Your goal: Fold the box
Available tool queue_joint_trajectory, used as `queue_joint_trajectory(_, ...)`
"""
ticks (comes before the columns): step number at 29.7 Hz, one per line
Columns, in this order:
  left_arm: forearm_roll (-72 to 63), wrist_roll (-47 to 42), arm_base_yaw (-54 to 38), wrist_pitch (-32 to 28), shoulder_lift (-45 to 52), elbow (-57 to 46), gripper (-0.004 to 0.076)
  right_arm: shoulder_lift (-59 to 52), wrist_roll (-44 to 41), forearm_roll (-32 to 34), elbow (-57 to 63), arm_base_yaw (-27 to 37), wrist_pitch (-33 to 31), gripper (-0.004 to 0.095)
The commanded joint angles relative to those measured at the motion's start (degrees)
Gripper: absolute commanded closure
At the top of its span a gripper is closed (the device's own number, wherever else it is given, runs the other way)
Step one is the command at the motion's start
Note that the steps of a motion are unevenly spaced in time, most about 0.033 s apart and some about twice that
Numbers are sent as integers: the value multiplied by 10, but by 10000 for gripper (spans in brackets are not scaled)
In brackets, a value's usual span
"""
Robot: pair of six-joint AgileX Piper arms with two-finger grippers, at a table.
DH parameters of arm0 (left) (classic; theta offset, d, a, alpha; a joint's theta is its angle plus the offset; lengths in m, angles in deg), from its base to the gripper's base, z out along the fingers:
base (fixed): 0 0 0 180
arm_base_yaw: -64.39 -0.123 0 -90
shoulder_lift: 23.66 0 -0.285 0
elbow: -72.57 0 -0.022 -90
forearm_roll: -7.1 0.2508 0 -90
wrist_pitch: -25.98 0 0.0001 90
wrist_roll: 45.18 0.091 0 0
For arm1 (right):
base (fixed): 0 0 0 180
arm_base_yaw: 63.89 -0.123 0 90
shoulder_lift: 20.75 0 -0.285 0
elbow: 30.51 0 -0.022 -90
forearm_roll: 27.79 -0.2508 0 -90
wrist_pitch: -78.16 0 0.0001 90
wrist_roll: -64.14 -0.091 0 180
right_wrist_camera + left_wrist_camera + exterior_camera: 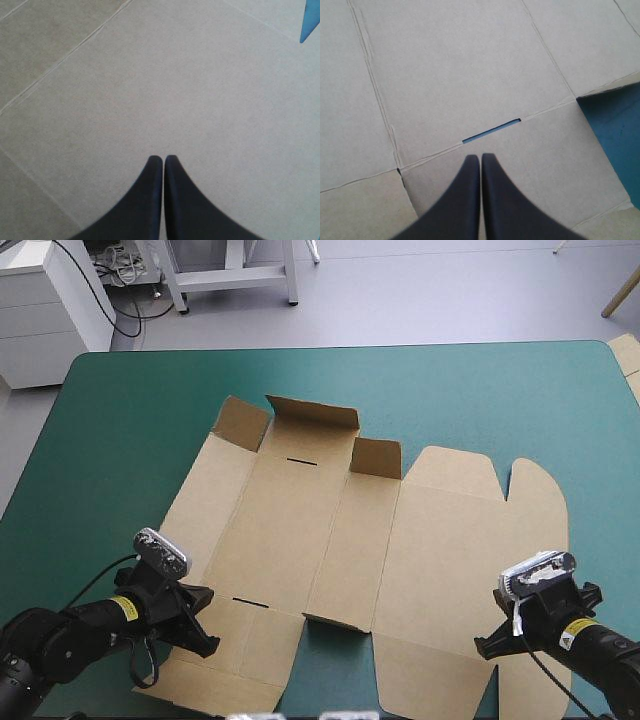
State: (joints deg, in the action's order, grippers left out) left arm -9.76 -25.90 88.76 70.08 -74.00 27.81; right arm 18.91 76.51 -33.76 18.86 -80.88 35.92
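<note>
Table: teal-green cover (pixel 120 420), bare all around the sheet, with a wide open band along its far edge.
Beside the table: a strip of pale board (pixel 627 352) shows just past the right edge near the far corner; too little of it shows to tell more.
In the way: nothing lies on the board or between either gripper and it.
Box: the box (pixel 300 530) is a cut brown sheet lying open across the middle of the table, reaching to the near edge.
Box, far side: three small flaps stand up, a left one (pixel 243 422), a wider middle one (pixel 312 412) and a right one (pixel 377 456).
Box, near side: a short flap (pixel 335 623) at the near middle is lifted a little off the cover.
Box, right part: the large lid panel (pixel 460 540) lies flat, with a rounded tab at its far right.
Slots: a narrow far slot (pixel 300 461) and a near slot (pixel 250 602); in the left wrist view the near slot (pixel 491 131) shows teal-green through it.
Left gripper: left gripper (pixel 195 620) is over the near left panels, its black fingers pressed together into one point (pixel 480 157) just short of the slot, holding nothing.
Right gripper: right gripper (pixel 530 625) is over the near right of the lid panel, fingers likewise together (pixel 163 157) above plain board, empty.
</note>
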Motion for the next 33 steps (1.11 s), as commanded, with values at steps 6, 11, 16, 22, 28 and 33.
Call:
queue_joint_trajectory(6,-16,1,3,-28,2,20,731,4,5,-2,-15,-1,34,895)
queue_joint_trajectory(11,-16,1,3,-28,2,20,731,4,27,-2,-15,-1,34,798)
queue_joint_trajectory(16,-16,1,3,-28,2,20,731,4,28,-2,-22,-1,34,613)
queue_joint_trajectory(22,-16,1,3,-28,2,20,731,5,23,-3,-52,-1,22,390)
queue_joint_trajectory(28,-21,-2,3,-28,2,20,731,7,22,6,-106,-1,-3,378)
queue_joint_trajectory(33,-20,-11,3,-28,2,20,731,45,24,6,-168,-1,-12,378)
